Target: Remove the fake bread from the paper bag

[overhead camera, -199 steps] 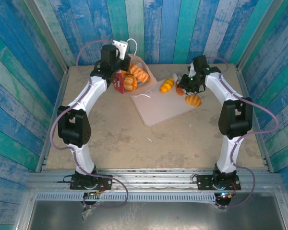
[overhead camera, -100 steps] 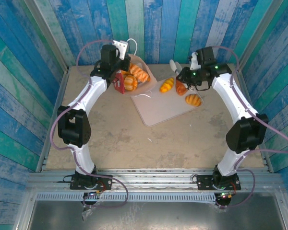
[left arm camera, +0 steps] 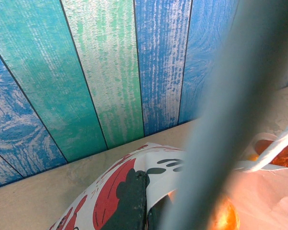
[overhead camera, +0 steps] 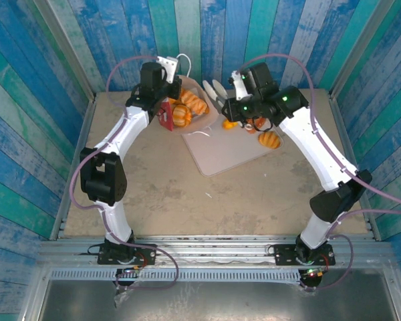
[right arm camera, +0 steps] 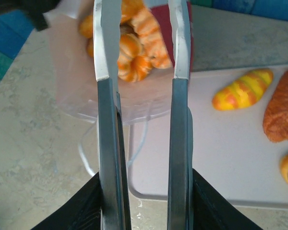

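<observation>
Several glossy ridged pieces of fake bread (right arm camera: 134, 60) lie half-hidden in the paper bag (right arm camera: 67, 76), its rim pinched by the closed left gripper (left arm camera: 146, 211), while the right gripper (right arm camera: 141, 33) hovers slightly parted, empty.

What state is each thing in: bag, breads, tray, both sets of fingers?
Paper bag: lying on its side, mouth open toward the tray.
Bread in the bag: several pieces inside.
Bread on the tray: three pieces out.
Tray: flat on the table.
Left fingers: shut on the bag's edge.
Right fingers: open, empty, aimed at the bag's mouth.
</observation>
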